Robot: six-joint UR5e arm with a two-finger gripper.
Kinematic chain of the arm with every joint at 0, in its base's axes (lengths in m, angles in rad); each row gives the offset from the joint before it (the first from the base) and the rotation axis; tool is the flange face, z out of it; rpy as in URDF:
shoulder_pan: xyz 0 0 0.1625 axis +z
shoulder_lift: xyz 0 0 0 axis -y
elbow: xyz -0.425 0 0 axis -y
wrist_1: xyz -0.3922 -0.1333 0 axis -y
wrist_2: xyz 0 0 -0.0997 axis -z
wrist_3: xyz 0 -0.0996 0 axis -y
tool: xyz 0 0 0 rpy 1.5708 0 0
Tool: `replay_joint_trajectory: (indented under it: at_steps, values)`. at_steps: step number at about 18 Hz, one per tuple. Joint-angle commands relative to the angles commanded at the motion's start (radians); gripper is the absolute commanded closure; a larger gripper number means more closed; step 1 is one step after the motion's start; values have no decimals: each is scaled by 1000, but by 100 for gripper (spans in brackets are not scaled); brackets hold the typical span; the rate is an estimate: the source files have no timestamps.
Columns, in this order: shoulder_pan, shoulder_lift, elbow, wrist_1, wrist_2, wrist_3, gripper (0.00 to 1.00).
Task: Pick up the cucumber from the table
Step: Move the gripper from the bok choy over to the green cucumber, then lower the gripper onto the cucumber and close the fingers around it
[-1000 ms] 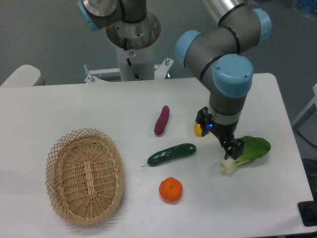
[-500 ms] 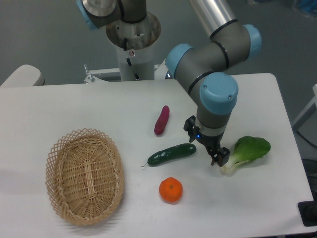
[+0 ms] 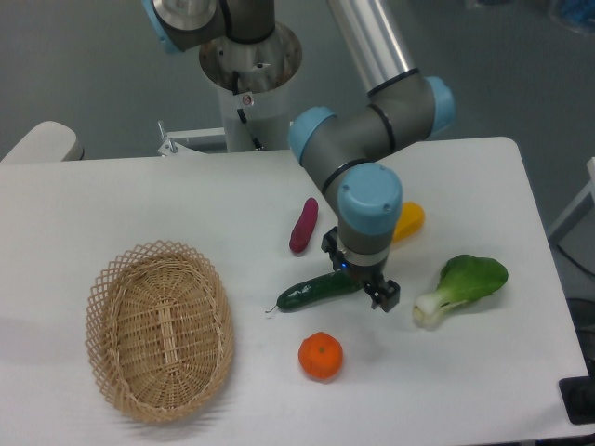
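The dark green glossy cucumber [image 3: 314, 290] is lying on the white surface [image 3: 139, 200], not yet lifted. The black two-finger end effector [image 3: 364, 286] is hovering over its right end; its fingers are spread. Grasping and lifting are remaining.

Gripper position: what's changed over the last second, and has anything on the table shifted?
The gripper has swung left, away from the bok choy, and now sits over the right end of the cucumber. Its fingers have not closed. Its move uncovered a yellow item behind the arm. The cucumber, sweet potato, orange, bok choy and basket have not moved.
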Motion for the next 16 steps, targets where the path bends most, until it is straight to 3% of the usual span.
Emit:
replay_joint_trajectory:
  at_steps: [5,9,10,15,16]
  values:
    - [-12,3,-54,28,0,-2,0]
    - [-14,-5,-78,85,0,0,2]
    - [-15,-6,-77,88,0,-3,10]
    - [-15,-6,-60,85,-2,6,70]
    - [-14,-6,-58,83,-2,11,76]
